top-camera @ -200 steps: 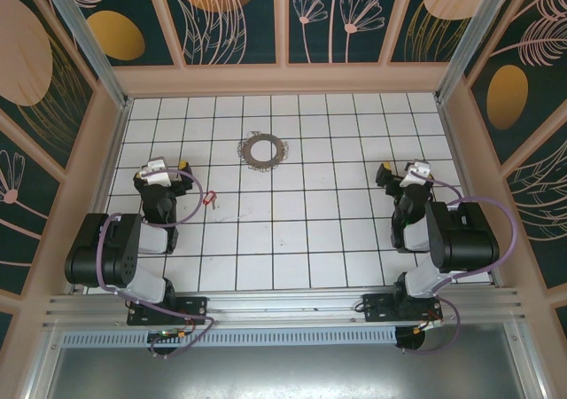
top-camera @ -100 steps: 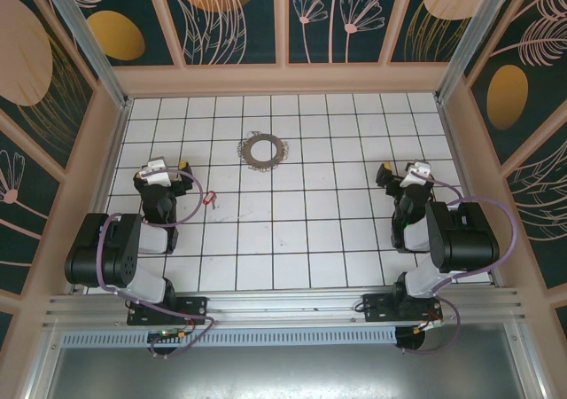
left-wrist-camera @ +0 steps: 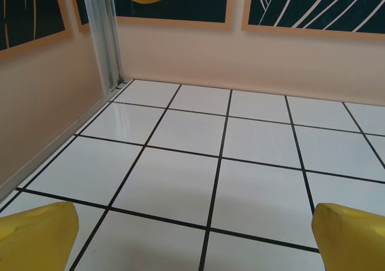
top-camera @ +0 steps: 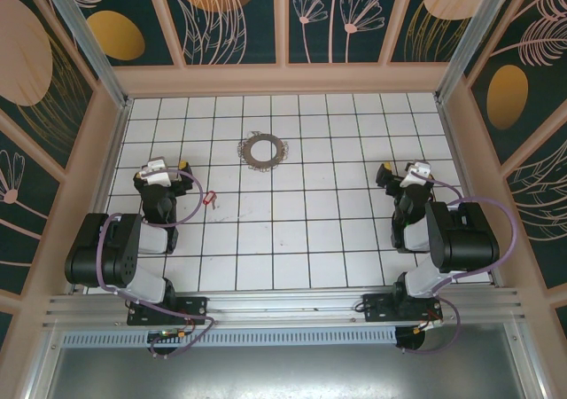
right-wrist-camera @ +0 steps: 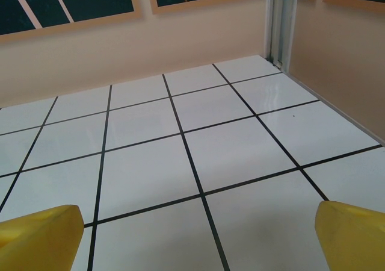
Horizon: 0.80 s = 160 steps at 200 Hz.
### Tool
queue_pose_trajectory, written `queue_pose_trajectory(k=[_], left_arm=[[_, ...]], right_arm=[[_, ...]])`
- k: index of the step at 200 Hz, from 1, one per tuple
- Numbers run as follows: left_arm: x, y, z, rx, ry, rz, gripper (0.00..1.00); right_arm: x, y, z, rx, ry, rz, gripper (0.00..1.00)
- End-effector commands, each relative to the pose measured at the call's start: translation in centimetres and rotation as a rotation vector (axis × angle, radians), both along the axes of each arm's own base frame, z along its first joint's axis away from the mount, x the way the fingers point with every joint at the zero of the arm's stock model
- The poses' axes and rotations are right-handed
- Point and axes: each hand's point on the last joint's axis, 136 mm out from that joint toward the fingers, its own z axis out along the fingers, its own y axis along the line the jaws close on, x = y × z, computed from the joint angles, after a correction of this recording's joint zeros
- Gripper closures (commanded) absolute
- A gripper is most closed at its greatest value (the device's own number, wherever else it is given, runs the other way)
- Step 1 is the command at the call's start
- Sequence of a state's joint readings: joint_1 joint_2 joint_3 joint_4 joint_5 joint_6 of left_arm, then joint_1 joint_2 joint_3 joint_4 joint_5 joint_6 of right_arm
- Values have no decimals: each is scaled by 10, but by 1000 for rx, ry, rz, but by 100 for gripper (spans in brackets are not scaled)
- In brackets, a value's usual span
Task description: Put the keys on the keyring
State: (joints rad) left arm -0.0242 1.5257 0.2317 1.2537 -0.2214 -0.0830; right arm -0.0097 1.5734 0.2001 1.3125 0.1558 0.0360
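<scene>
The keys (top-camera: 210,200), a tiny red piece with a pale metal bit, lie on the white tiles just right of the left arm. The keyring (top-camera: 262,149), a flat grey ring with a jagged rim, rests about two tiles further back and to the right. My left gripper (top-camera: 160,170) sits folded at the left side, a tile or so from the keys; its yellow fingertips (left-wrist-camera: 37,235) stand wide apart over bare tile. My right gripper (top-camera: 407,174) is folded at the far right, and its yellow fingertips (right-wrist-camera: 40,231) are spread wide with nothing between them.
Peach walls with dark leaf panels (top-camera: 283,18) enclose the tiled floor (top-camera: 301,230). A metal corner post (left-wrist-camera: 105,36) stands ahead of the left gripper, another post (right-wrist-camera: 280,21) ahead of the right. Open tiles stretch between the two arms.
</scene>
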Motion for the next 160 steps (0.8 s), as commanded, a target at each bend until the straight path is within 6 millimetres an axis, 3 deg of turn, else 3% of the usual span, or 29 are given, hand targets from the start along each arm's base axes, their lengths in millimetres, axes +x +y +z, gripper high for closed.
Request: queue_pose_trajectory(k=[1, 160], left_arm=[[-1, 3, 9, -11, -38, 16, 1], [-2, 3, 10, -12, -44, 16, 1]], right_arm=[[-1, -2, 15, 18, -65, -6, 1], [-3, -2, 17, 17, -73, -10, 1]])
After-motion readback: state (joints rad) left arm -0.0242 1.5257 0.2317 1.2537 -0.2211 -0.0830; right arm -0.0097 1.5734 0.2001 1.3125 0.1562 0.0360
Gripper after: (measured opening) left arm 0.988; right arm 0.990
